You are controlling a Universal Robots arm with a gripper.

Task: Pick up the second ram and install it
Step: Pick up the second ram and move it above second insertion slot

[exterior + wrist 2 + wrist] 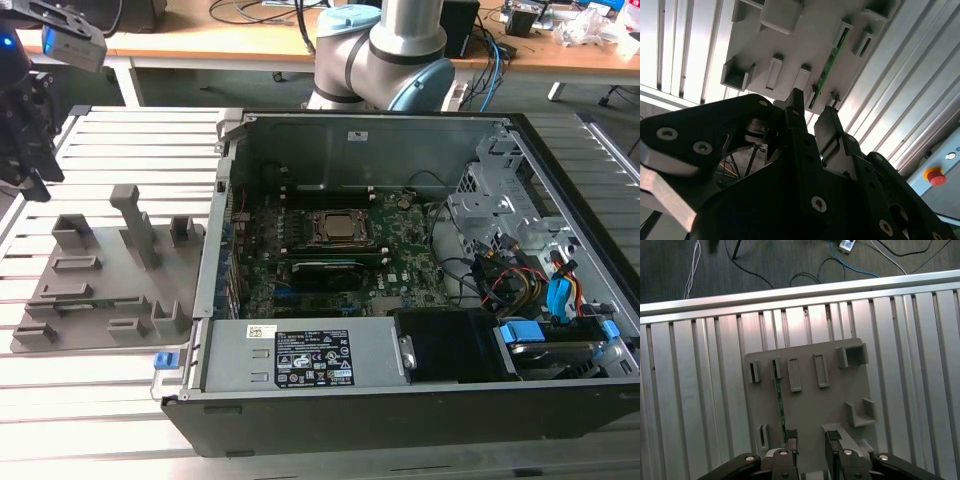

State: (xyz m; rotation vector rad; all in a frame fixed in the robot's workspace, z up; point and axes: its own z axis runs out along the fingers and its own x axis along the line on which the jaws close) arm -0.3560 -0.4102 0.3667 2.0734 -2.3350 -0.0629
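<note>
The second ram [779, 400] is a thin green stick standing on edge in the slots of the grey holder plate [810, 405]; in the second wrist view the ram [828, 62] runs along the plate's edge region. My gripper [811, 440] hovers above the plate, open, with nothing between its dark fingers [790, 436]. The ram lies just beside one finger, outside the gap. In the second wrist view the gripper [812, 122] points at the ram's near end. In the exterior view the gripper [30, 165] hangs at the far left, above the holder plate [100, 300].
An open computer case [400, 400] fills the exterior view's centre and right, with the processor socket [335, 228], a black card [325, 271] and cables inside. Grey holder blocks [135, 225] rise from the plate. The table is ribbed aluminium [690, 390]. A red stop button [934, 176] sits nearby.
</note>
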